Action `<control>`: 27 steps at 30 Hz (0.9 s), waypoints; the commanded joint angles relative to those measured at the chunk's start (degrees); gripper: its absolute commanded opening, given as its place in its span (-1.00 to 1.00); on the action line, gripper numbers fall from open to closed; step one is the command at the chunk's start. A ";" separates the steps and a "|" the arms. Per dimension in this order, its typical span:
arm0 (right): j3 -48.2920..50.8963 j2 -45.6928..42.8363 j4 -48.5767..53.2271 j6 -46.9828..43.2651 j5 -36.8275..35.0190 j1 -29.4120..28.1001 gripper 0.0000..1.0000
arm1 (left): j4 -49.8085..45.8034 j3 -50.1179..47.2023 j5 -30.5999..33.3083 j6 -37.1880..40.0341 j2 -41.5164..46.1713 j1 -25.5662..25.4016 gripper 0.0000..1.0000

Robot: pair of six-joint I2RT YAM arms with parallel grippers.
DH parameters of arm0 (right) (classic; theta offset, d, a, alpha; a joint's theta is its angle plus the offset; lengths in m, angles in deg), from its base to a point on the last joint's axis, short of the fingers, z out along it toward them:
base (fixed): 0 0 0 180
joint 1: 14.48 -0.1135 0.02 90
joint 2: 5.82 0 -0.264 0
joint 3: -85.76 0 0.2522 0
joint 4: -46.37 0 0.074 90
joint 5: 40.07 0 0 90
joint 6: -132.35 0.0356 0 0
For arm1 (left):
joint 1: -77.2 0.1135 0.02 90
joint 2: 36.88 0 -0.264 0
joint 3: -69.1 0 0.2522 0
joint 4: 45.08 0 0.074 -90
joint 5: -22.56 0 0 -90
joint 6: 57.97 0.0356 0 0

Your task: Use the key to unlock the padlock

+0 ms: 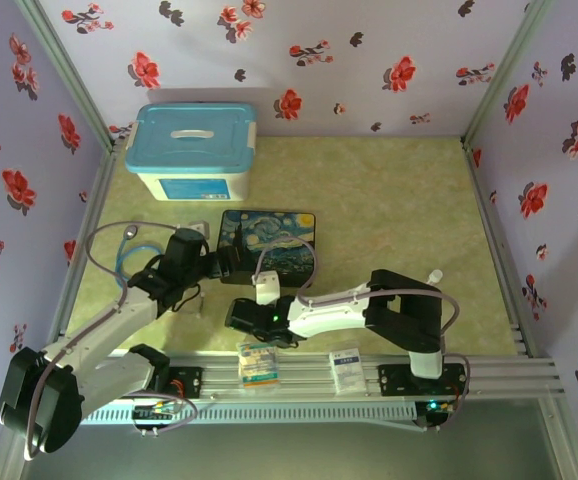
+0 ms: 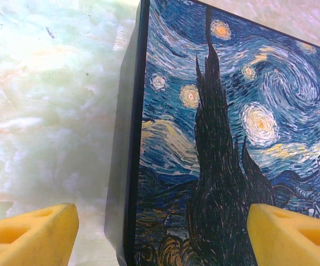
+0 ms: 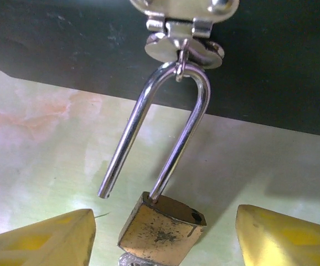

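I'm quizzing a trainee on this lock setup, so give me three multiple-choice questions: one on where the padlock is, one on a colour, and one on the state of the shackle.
1. Where does the padlock hang?
A) from the metal latch on the painted box
B) on a wall hook
C) nowhere, it lies loose on the table

2. What colour is the storage bin's lid?
A) red
B) blue
C) black

3. How does the shackle stand?
A) both legs seated in the body
B) one leg free of the body
C) off the padlock altogether

Answers:
1 A: the shackle loops through the latch ring at the box's dark side.
2 B: the top view shows a light blue lid on a white bin.
3 B: one leg's bare end hangs beside the brass body.
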 commanded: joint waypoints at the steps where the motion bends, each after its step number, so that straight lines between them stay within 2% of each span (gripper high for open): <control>1: 2.20 -0.01 0.18 2.35 -1.55 0.10 0.25 | 1.01 0.00 -0.39 -0.28 -0.29 0.42 0.60; 5: 4.39 -0.98 -1.74 3.26 -0.66 0.14 0.07 | 1.29 0.31 -0.40 -0.56 -0.66 0.44 0.60; 10: 5.94 -1.15 -3.92 3.01 -0.44 0.23 0.02 | 1.74 0.10 -0.49 -0.63 -1.18 0.39 0.60; 12: 6.15 -1.05 -4.58 2.63 -0.22 0.40 -0.09 | 1.80 0.10 -0.45 -0.73 -1.32 0.38 0.60; 18: 8.76 -2.62 -7.38 3.98 0.28 0.41 -0.18 | 1.80 0.19 -0.61 -0.66 -1.30 0.37 0.60; 21: 10.84 -3.43 -9.93 4.48 0.18 0.49 -0.36 | 1.86 0.57 -0.58 -0.29 -1.37 0.44 0.60; 27: 12.40 -3.71 -11.87 4.85 0.01 0.49 -0.40 | 1.49 2.82 0.38 0.87 -3.35 1.00 0.64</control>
